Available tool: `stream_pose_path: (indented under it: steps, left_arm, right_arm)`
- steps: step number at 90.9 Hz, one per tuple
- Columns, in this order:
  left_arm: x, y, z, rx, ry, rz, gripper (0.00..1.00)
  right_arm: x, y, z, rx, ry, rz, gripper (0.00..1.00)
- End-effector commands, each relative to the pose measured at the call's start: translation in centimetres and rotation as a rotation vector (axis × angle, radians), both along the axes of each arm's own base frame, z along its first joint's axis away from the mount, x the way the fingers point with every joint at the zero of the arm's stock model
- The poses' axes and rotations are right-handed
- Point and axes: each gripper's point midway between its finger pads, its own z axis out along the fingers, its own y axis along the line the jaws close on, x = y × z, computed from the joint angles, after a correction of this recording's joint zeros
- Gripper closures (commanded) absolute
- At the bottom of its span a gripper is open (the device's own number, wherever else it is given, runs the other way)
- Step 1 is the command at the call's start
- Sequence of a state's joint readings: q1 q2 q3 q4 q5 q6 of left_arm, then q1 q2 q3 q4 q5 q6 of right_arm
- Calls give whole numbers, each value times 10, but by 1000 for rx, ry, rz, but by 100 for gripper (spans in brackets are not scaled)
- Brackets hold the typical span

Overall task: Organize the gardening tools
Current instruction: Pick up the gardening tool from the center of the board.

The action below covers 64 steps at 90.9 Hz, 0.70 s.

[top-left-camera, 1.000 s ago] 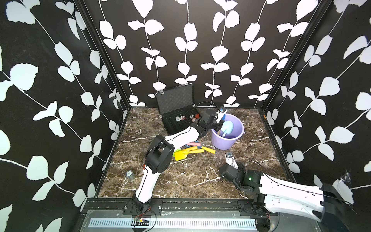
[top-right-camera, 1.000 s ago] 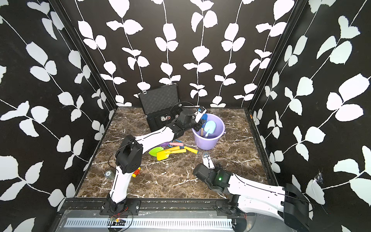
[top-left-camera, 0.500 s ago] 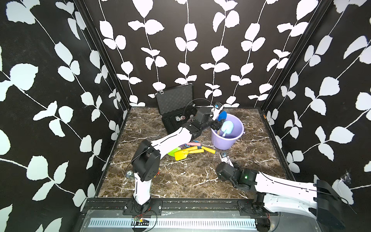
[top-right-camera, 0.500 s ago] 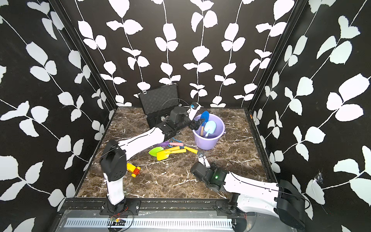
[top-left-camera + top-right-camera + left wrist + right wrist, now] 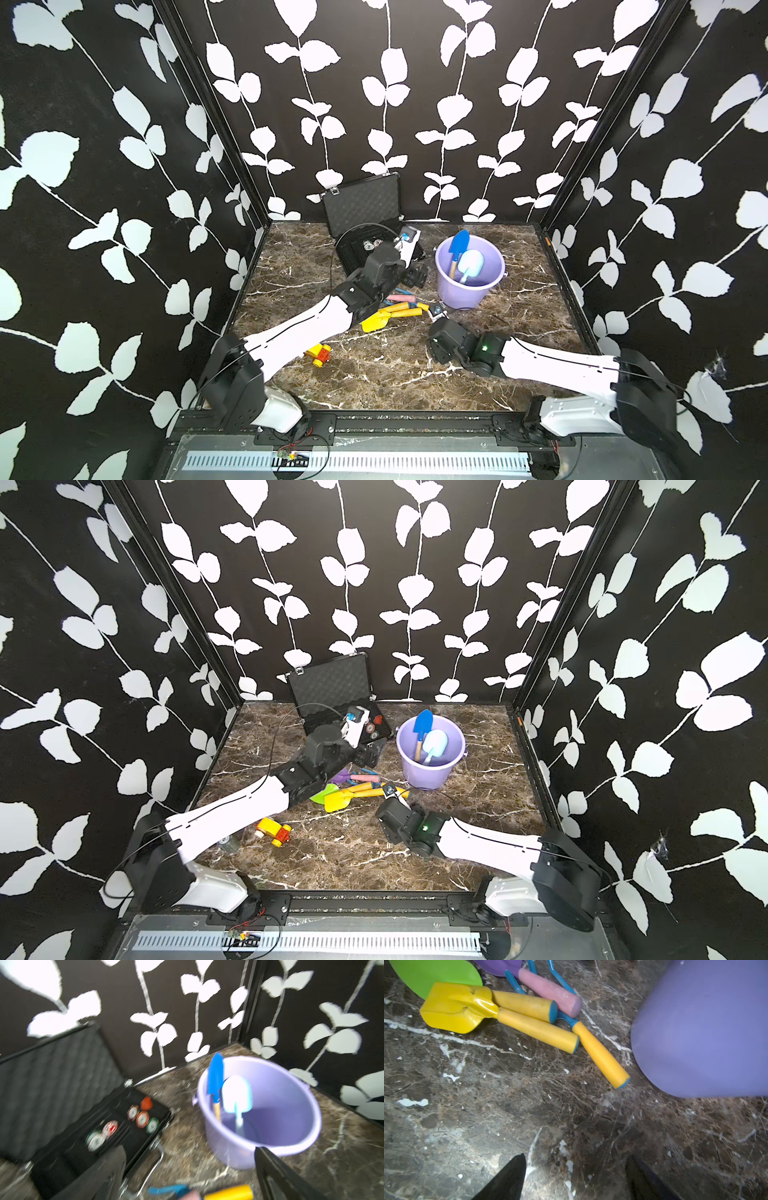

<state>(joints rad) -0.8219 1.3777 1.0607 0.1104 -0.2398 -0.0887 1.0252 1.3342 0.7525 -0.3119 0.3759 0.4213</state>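
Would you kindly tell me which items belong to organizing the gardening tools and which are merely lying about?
Job: blue plastic spade and pale-blue plastic scoop in the lilac plastic bucket; yellow plastic spade, green plastic scoop, purple scoop with pink handle, blue claw rake with yellow handle.
Lying about: yellow-and-red toy block car; open black case of round chips.

- A lilac plastic bucket [image 5: 465, 297] stands on the brown marble tabletop [image 5: 395, 374]. It holds a blue-headed spade [image 5: 459, 243] and a pale-blue scoop [image 5: 473, 262].
- A yellow plastic spade [image 5: 376, 322] lies among other tools near the left gripper [image 5: 417, 276].
- The right gripper [image 5: 435, 312] is near the bucket's base.
- A yellow-and-red toy block car [image 5: 319, 354] lies apart from the tools.
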Motion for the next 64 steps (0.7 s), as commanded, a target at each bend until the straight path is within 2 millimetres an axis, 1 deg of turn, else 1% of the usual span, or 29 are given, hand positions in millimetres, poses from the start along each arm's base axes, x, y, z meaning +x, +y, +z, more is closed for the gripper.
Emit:
stream_pose_path:
  steps: [1,11,14,23,25,30,40,50,64]
  left_arm:
    - [-10,45,2,-54,3,144,1]
    - [-28,74,-18,-69,26,202,1]
    - [-32,82,-22,-80,29,221,1]
    - [-46,109,-39,-108,42,284,1]
    - [-49,114,-43,-112,45,297,1]
    - [-55,131,-53,-120,47,346,1]
    - [-69,163,-74,-131,58,442,1]
    - [-84,192,-86,-146,56,512,1]
    - [-103,219,-88,-214,24,549,1]
  right_arm:
    - [15,31,12,52,-18,88,22]
    - [32,45,12,35,-21,109,21]
    - [36,49,7,25,-12,115,21]
    - [50,62,5,26,-4,136,22]
    - [53,63,-3,12,10,140,22]
    - [59,67,-11,8,26,145,23]
    - [71,75,-20,21,50,166,23]
    - [81,82,-25,21,60,184,22]
    - [90,89,-32,17,79,204,22]
